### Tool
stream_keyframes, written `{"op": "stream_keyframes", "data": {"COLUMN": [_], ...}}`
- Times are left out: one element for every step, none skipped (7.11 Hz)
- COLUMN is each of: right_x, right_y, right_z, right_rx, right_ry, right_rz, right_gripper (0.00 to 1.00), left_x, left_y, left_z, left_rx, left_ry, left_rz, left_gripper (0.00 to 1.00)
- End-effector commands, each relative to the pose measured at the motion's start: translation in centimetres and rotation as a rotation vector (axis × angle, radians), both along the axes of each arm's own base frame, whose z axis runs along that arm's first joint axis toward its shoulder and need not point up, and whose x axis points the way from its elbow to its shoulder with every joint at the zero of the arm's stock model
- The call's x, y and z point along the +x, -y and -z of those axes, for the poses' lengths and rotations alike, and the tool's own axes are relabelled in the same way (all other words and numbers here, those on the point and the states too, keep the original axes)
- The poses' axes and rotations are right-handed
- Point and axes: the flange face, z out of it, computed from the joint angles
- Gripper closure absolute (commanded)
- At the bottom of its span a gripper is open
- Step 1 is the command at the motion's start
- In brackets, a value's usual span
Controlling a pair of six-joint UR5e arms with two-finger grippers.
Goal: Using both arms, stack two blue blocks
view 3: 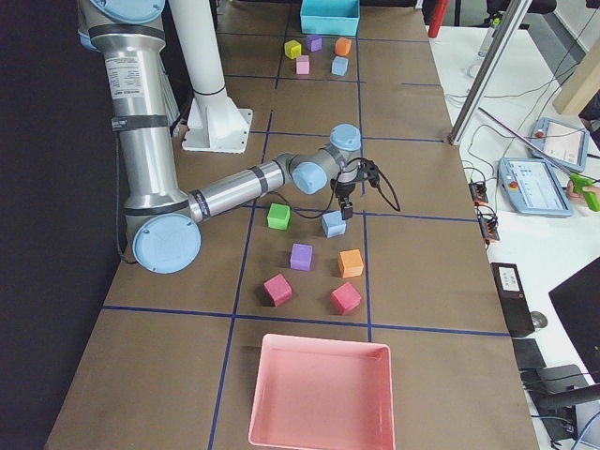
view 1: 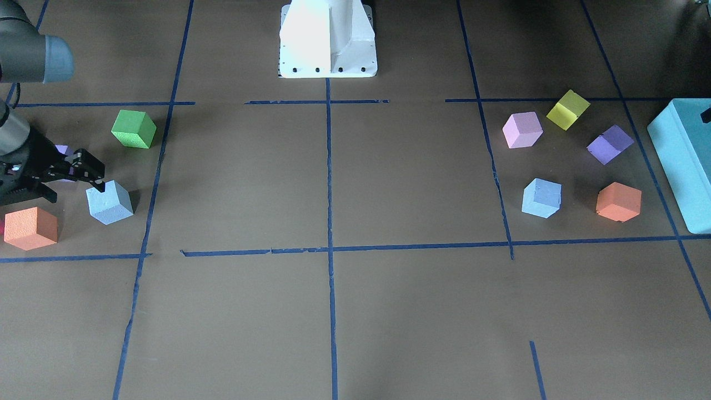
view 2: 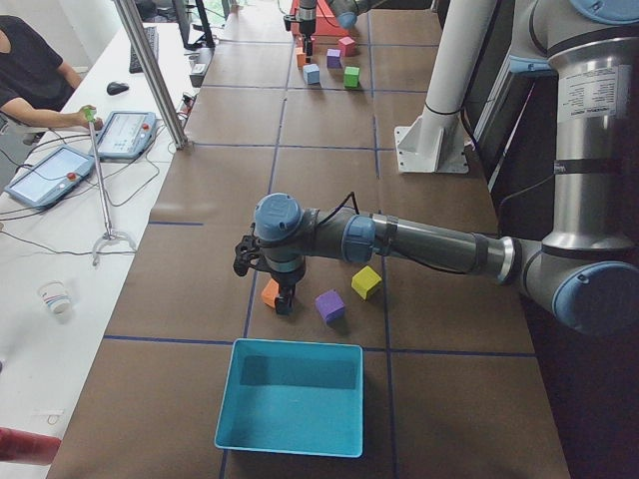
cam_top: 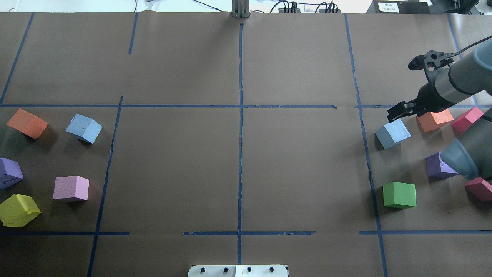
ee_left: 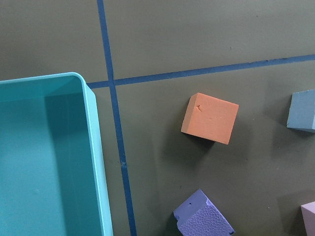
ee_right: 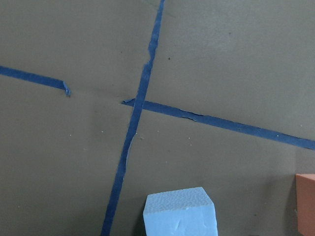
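One pale blue block (view 1: 109, 201) lies on the robot's right side; it also shows in the overhead view (cam_top: 393, 133) and at the bottom of the right wrist view (ee_right: 179, 214). My right gripper (view 1: 78, 186) hovers just above and beside it (cam_top: 401, 110), jaws apart and empty. The other blue block (view 1: 541, 198) lies on the robot's left side (cam_top: 83, 128) and at the right edge of the left wrist view (ee_left: 301, 110). My left gripper (view 2: 285, 299) hangs well above an orange cube (view 2: 270, 291); I cannot tell whether it is open or shut.
A large teal box (view 1: 680, 161) stands at the left end. A pink tray (view 3: 319, 394) stands at the right end. Green (cam_top: 399, 195), orange (cam_top: 434, 120), purple (cam_top: 436, 166) and pink-red cubes surround the right block. Orange (view 1: 618, 201), purple, pink and yellow cubes surround the left block.
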Motion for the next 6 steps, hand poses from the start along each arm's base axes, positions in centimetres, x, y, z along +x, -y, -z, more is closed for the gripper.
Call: {"op": "stream_keyframes", "data": {"right_x": [-1.3,-1.4,-1.7,-2.6,-3.4,-3.6], "right_y": [0.0,0.1,0.2,-0.1,-0.3,-0.4], "right_z": [-1.8,-2.0,-2.6,-3.6,-4.6,-5.3], "right_rx": [0.075,0.084,0.077,0.059,0.041,0.021], "right_ry": [-0.041,-0.044,-0.051,-0.059,-0.07,-0.075], "right_rz": [0.106,0.117,0.125,0.145,0.156,0.156], "right_gripper": [0.04,0.04,0.04,0.04,0.04,0.04], "left_x": [0.0,0.0,0.0,0.0,0.0,0.0], "left_y": [0.1,0.1,0.1,0.0,0.0,-0.1], "left_z": [0.0,0.0,0.2,0.3,0.5,0.8], "left_rx": [0.002,0.002,0.005,0.006,0.011,0.016], "left_ry": [0.0,-0.002,-0.002,-0.002,-0.002,-0.003], "left_rz": [0.0,0.0,0.0,0.0,0.0,0.001], "left_gripper": [0.0,0.0,0.0,0.0,0.0,0.0]}}
